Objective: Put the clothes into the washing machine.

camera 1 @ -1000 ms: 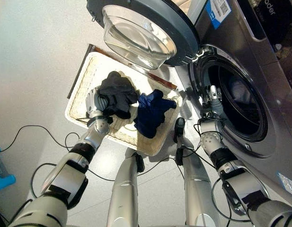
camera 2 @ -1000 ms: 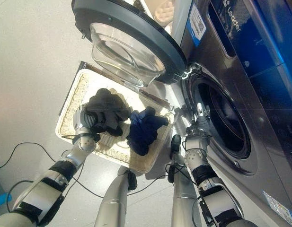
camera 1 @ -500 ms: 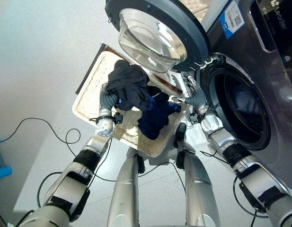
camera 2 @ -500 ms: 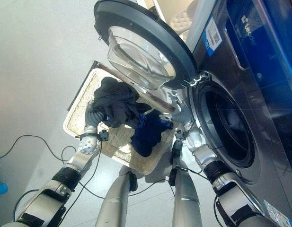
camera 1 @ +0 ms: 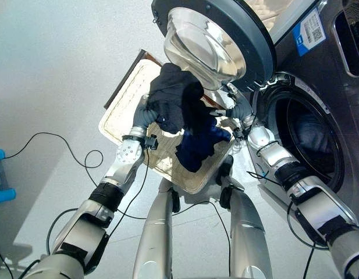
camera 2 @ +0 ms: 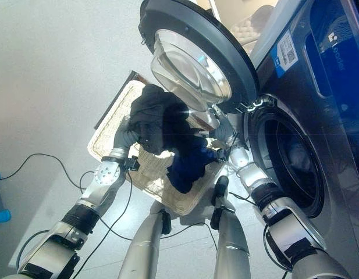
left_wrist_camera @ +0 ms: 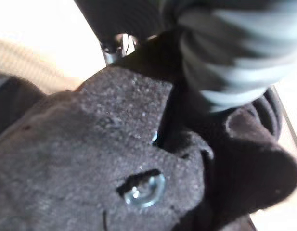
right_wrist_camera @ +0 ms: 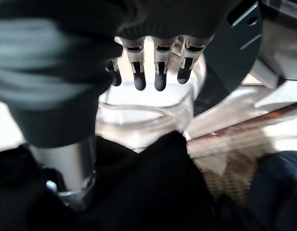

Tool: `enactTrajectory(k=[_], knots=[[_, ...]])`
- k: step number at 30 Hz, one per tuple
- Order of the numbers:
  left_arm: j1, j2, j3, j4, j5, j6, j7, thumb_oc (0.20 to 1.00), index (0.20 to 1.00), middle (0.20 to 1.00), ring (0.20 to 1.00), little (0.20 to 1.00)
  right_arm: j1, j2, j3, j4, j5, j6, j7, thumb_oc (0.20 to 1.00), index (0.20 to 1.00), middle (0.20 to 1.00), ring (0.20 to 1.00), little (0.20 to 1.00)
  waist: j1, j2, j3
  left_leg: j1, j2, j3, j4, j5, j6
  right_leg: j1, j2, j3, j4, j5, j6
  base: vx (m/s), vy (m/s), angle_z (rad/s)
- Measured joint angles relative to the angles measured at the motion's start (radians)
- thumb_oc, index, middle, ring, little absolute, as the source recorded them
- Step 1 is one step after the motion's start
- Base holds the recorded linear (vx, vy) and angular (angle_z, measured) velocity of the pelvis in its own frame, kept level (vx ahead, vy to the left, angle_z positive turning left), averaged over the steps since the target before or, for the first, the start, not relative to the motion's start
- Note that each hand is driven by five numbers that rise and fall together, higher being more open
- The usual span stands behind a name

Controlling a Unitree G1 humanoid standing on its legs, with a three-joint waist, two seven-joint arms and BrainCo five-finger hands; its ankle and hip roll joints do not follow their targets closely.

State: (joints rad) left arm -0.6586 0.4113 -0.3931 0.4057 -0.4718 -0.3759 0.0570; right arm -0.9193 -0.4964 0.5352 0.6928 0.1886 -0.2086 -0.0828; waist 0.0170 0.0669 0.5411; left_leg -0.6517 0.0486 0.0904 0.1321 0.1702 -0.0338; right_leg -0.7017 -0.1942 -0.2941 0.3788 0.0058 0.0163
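Left robot hand (camera 1: 145, 116) is seen lifted above the wicker basket (camera 1: 124, 107), with the dark grey garment (camera 1: 176, 102) draped over it; the cloth is bunched around the hand in its wrist view, so the garment is carried by it, but how the fingers are set under the cloth cannot be told. Right robot hand (right_wrist_camera: 153, 62) is held just beside the garment's right edge, in front of the washing machine's open door (camera 1: 226, 35); its dark-tipped fingers (right_wrist_camera: 160, 79) are extended and loose, with nothing gripped between them. A dark blue garment (camera 1: 196, 148) is left lying in the basket, directly below the lifted one. The basket is set on a brown wooden stand, just left of the washing machine (camera 1: 336, 87). Some laundry can be made out inside the open drum (camera 1: 310, 133).
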Motion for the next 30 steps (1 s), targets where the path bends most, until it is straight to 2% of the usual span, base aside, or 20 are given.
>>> enactTrajectory(k=[3, 8, 13, 21, 24, 25, 26, 27, 30], knots=[[-0.015, -0.002, -0.018, -0.002, -0.066, 0.017, -0.057, 0.200, 0.200, 0.200, 0.200, 0.200, -0.038, 0.028, 0.049, 0.008, 0.052, 0.050, 0.105, 1.000, 1.000, 1.000, 1.000, 1.000, 0.015, 0.000, 0.000, 0.000, 0.000, -0.016, 0.000, 0.004, -0.006, 0.000, -0.004, -0.013, 0.022, -0.017, -0.008, 0.03, -0.028, 0.11], [-0.020, -0.004, -0.018, -0.032, -0.111, 0.030, -0.103, 0.200, 0.200, 0.200, 0.200, 0.200, -0.042, 0.088, 0.051, 0.066, 0.143, 0.077, 0.189, 1.000, 1.000, 1.000, 1.000, 1.000, 0.034, 0.000, 0.000, 0.004, -0.006, -0.036, 0.003, 0.007, -0.012, 0.001, -0.015, -0.020, 0.057, -0.042, -0.010, 0.02, -0.012, 0.12], [-0.029, -0.024, -0.018, -0.032, -0.148, 0.040, -0.123, 0.200, 0.200, 0.200, 0.200, 0.200, -0.042, 0.132, 0.052, 0.066, 0.181, 0.080, 0.219, 1.000, 1.000, 1.000, 1.000, 1.000, 0.034, 0.000, 0.000, 0.009, -0.014, -0.038, 0.008, 0.008, -0.011, 0.001, -0.026, -0.019, 0.078, -0.051, -0.008, 0.02, 0.002, 0.05], [-0.044, -0.060, -0.018, -0.032, -0.202, 0.060, -0.171, 0.200, 0.200, 0.200, 0.200, 0.200, -0.042, 0.140, 0.052, 0.069, 0.258, 0.089, 0.239, 1.000, 1.000, 1.000, 1.000, 1.000, 0.027, 0.000, 0.000, 0.010, -0.016, -0.039, 0.012, 0.007, -0.012, -0.001, -0.029, -0.017, 0.088, -0.054, -0.007, 0.00, 0.000, 0.00], [-0.071, -0.081, -0.019, -0.032, -0.219, 0.071, -0.185, 0.200, 0.200, 0.200, 0.200, 0.200, -0.039, 0.145, 0.046, 0.069, 0.353, 0.089, 0.263, 1.000, 1.000, 1.000, 1.000, 1.000, 0.026, 0.000, 0.000, 0.010, -0.016, -0.039, 0.014, 0.006, -0.013, -0.001, -0.028, -0.017, 0.089, -0.054, -0.009, 0.00, 0.000, 0.00], [-0.079, -0.084, -0.019, -0.032, -0.218, 0.075, -0.189, 0.200, 0.200, 0.200, 0.200, 0.200, -0.039, 0.150, 0.042, 0.069, 0.398, 0.089, 0.274, 0.749, 0.749, 0.749, 0.749, 0.749, 0.025, 0.000, 0.000, 0.010, -0.015, -0.038, 0.014, 0.007, -0.011, -0.001, -0.028, -0.017, 0.089, -0.054, -0.010, 0.00, 0.000, 0.00], [-0.085, -0.085, -0.019, -0.032, -0.218, 0.077, -0.189, 0.200, 0.200, 0.200, 0.200, 0.200, -0.039, 0.153, 0.041, 0.069, 0.419, 0.089, 0.278, 0.536, 0.536, 0.536, 0.536, 0.536, 0.025, 0.000, 0.000, 0.010, -0.015, -0.038, 0.014, 0.007, -0.012, -0.001, -0.028, -0.017, 0.089, -0.054, -0.010, 0.00, 0.000, 0.00], [-0.090, -0.085, -0.019, -0.032, -0.218, 0.079, -0.189, 0.200, 0.200, 0.200, 0.200, 0.200, -0.038, 0.158, 0.040, 0.069, 0.444, 0.088, 0.284, 0.200, 0.200, 0.200, 0.200, 0.200, 0.024, 0.000, 0.000, 0.010, -0.015, -0.038, 0.014, 0.007, -0.012, -0.001, -0.028, -0.017, 0.089, -0.054, -0.010, 0.00, 0.000, 0.00], [-0.097, -0.085, -0.018, -0.032, -0.218, 0.080, -0.189, 0.200, 0.200, 0.200, 0.200, 0.200, -0.029, 0.175, 0.021, 0.069, 0.510, 0.082, 0.300, 0.200, 0.200, 0.200, 0.200, 0.200, 0.024, 0.000, 0.000, 0.010, -0.015, -0.038, 0.014, 0.007, -0.012, -0.001, -0.028, -0.016, 0.089, -0.054, -0.010, 0.00, 0.000, 0.00]])
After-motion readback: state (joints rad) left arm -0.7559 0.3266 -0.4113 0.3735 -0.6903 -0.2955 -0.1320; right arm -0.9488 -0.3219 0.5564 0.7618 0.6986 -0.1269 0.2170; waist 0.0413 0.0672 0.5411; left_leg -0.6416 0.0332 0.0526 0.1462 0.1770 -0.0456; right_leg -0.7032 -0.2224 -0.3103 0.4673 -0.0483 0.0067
